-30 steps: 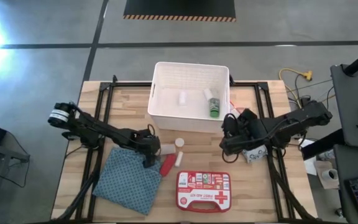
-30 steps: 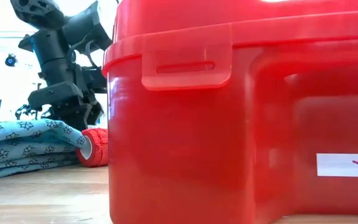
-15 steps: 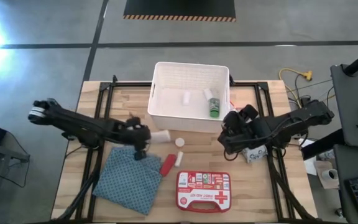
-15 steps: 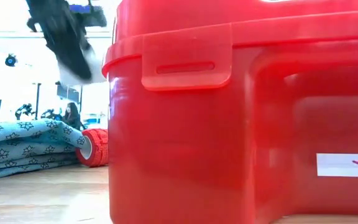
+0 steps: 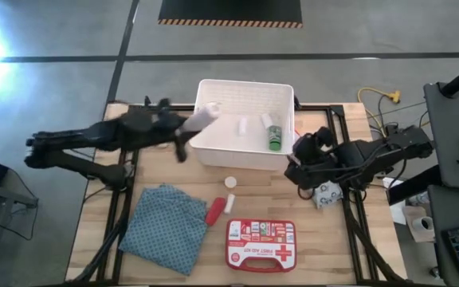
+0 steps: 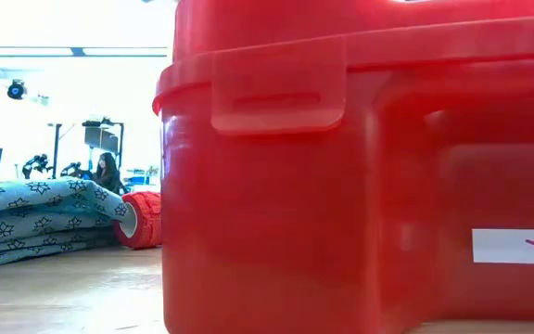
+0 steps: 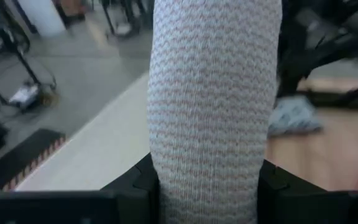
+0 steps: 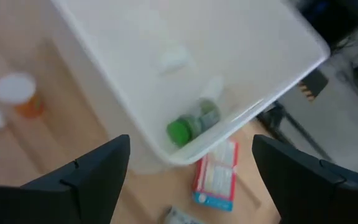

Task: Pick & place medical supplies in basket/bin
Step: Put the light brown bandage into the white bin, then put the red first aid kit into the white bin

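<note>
Medical supplies are split between the white bin (image 5: 244, 123) and the counter (image 5: 341, 239). Inside the bin lie a green-capped bottle (image 5: 273, 137) and a small white item (image 5: 243, 124). On the counter in front of the bin sit a small white-capped bottle (image 5: 230, 182), a red tube (image 5: 214, 210), a white tube (image 5: 229, 203) just beside it, and the red-and-white first aid case (image 5: 260, 243). A small red-blue-white box (image 8: 216, 174) lies against the bin's outer wall, by the green-capped bottle's corner.

The left end effector (image 5: 188, 130) hangs at the bin's left rim, its fingers (image 7: 129, 186) clamped on a white gauze roll (image 5: 202, 116) that pokes over the rim; the left wrist view shows the roll's woven surface filling the gap. The right end effector (image 5: 300, 163) hovers just right of the bin's front corner, fingers (image 8: 95, 171) spread wide and holding nothing.

A blue-green patterned cloth (image 5: 164, 227) lies folded on the counter's left front.
</note>
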You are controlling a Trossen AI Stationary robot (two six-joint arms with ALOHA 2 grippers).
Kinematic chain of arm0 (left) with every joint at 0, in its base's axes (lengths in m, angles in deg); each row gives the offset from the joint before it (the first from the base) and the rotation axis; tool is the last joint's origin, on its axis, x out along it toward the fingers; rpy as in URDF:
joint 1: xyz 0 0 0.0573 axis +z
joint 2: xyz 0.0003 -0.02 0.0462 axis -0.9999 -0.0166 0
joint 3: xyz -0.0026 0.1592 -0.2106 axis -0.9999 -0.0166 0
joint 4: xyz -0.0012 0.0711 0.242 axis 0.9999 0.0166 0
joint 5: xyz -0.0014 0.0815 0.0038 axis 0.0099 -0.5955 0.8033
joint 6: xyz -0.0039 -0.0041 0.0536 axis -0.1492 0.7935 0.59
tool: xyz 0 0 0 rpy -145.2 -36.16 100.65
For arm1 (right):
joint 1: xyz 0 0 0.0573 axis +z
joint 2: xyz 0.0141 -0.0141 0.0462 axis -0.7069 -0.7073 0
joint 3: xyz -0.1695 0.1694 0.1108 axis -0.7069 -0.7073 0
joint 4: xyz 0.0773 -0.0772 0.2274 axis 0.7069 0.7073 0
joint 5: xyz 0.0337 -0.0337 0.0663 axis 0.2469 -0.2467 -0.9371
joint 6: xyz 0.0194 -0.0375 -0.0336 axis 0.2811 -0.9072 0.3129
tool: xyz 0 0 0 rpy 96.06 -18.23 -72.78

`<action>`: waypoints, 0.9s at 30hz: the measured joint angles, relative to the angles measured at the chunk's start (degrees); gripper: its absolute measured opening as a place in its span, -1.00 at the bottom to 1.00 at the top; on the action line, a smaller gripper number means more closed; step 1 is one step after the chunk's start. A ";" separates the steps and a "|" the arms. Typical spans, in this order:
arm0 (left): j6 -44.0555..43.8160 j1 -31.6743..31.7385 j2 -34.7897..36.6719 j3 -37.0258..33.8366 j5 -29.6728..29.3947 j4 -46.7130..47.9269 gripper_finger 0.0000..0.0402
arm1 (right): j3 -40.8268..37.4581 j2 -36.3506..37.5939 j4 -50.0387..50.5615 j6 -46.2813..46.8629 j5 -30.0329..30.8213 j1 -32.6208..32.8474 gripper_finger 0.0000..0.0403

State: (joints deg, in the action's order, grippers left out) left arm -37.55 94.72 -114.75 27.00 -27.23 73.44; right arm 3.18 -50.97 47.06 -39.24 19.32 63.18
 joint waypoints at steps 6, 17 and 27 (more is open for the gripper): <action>-1.13 12.54 -16.20 11.08 8.49 0.62 -0.34 | -0.02 -2.36 -0.18 2.39 -7.14 1.02 0.63; 7.06 14.58 -37.03 39.79 9.27 27.57 0.18 | 0.00 -5.19 0.42 4.98 -15.38 11.64 0.64; 9.11 10.40 -31.02 39.69 5.58 29.71 0.30 | 0.22 -11.85 -1.92 12.37 -21.21 19.84 0.64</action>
State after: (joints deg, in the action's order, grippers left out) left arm -28.43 105.12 -145.76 66.69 -21.66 103.15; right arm 3.40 -62.82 45.14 -26.87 -1.89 83.01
